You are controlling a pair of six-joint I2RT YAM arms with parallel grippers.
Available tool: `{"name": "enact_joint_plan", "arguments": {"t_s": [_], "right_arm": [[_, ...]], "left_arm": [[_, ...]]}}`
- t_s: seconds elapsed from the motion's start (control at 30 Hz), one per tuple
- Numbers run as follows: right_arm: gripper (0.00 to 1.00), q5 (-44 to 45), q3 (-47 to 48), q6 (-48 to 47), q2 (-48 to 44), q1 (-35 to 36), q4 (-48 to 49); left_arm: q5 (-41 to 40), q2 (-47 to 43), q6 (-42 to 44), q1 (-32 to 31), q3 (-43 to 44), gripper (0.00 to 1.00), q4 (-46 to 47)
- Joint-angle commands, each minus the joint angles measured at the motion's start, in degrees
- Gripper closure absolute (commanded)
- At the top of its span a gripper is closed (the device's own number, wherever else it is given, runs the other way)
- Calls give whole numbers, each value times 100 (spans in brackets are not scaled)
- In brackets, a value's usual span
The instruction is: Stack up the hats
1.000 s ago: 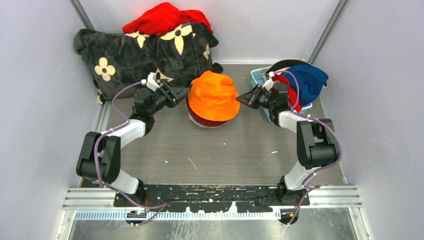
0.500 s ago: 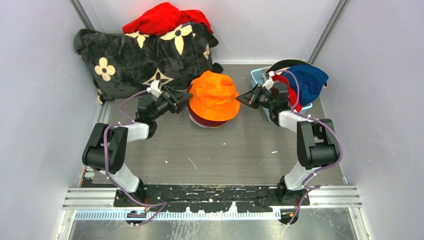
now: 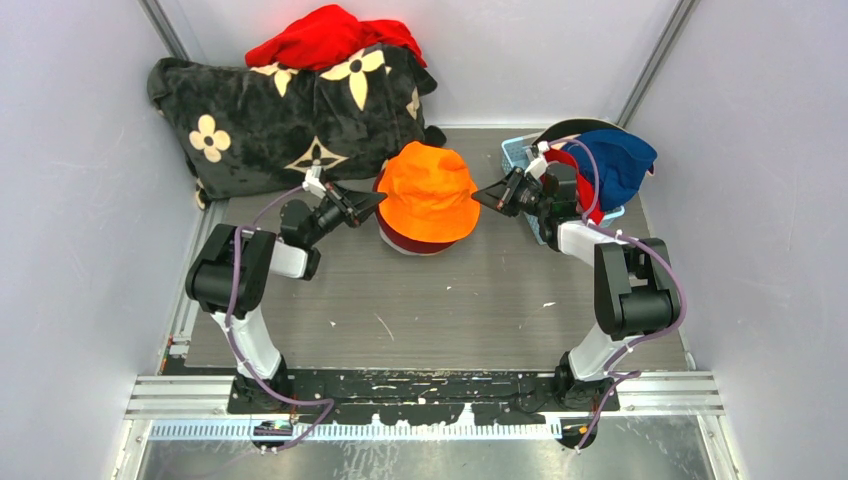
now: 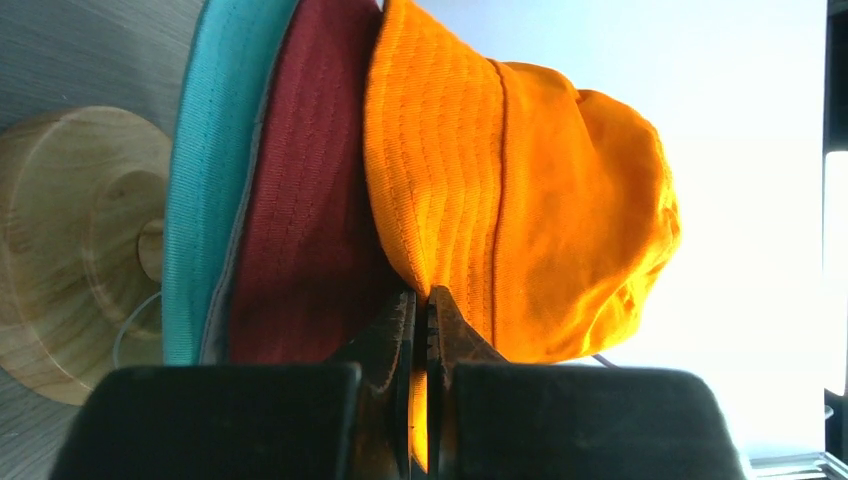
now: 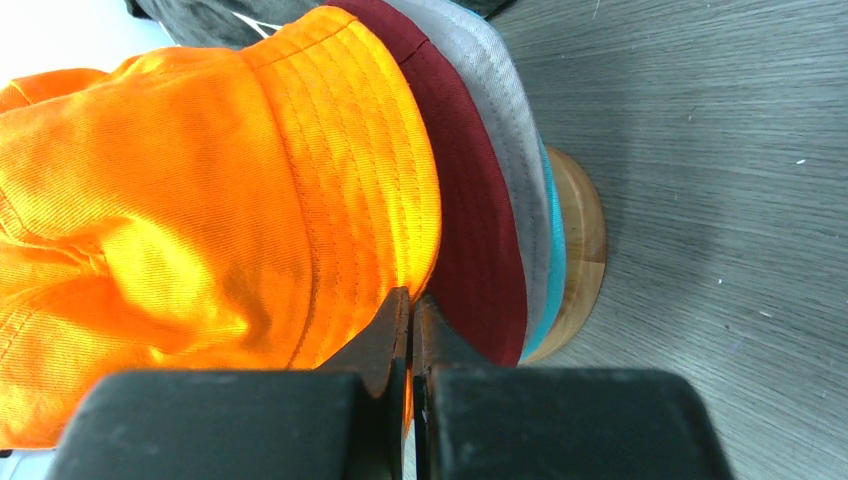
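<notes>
1. The counter [image 3: 450,310] carries the work at the upper centre of the top view, where a wooden stand [image 4: 70,250] holds the stack of hats.
2. From the stand upward, the stack reads teal hat [image 4: 205,200], grey hat [image 5: 490,120], maroon hat [image 4: 300,200], then orange hat [image 3: 428,190] on top.
3. A royal blue hat [image 3: 615,160] lies on the basket [image 3: 515,152] at the upper right, behind the right arm and well apart from the stack.
4. The orange hat sits crown up between the two arms. Its brim's left edge faces the left arm and its right edge faces the right arm, and neither arm is nearer than the other.
5. The left fingers [image 4: 392,335] are closed on the left brim edge of the orange hat, with a thin fold of orange cloth pinched between them.
6. The right fingers [image 5: 385,335] are closed in the same way on the right brim edge.
7. Governing relation: the two grip points lie opposite each other across the crown, so the line joining them passes over the stand. The coming move is probably an even downward pull to seat the brim over the maroon hat. An uneven pull would probably leave the hat skewed.
</notes>
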Motion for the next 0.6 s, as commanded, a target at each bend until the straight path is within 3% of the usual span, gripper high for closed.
{"name": "enact_joint_plan", "arguments": {"t_s": [0.0,0.3,0.57], "right_arm": [[99,100,157,-183,-289,13,133],[99,709,148,-736,-112,13,-864],[99,824,80,-861,-7,18,-979]], "left_arm": [[-6,-98,-82,29,-136,100,746],[-48,-274,1039,328,-580,100,-584],[-107,-160,1489,410,-776,100,-927]]}}
